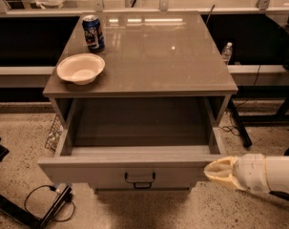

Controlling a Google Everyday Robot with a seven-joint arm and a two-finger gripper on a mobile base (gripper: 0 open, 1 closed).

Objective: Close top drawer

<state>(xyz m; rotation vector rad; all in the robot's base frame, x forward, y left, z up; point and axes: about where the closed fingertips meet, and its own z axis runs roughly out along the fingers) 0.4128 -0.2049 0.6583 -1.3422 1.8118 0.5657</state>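
the top drawer stands pulled out of the grey cabinet toward the bottom of the frame, its grey inside open to view, with a small dark handle at the centre of its flat front. the end effector comes in from the lower right of the frame, its cream tips pressed together into one blunt point right at the right end of the drawer front, seemingly touching it. on the tabletop, toward the upper left, a blue drink can stands upright with a white bowl just below it. a water bottle shows past the tabletop's right edge. a black cable lies on the speckled floor at lower left
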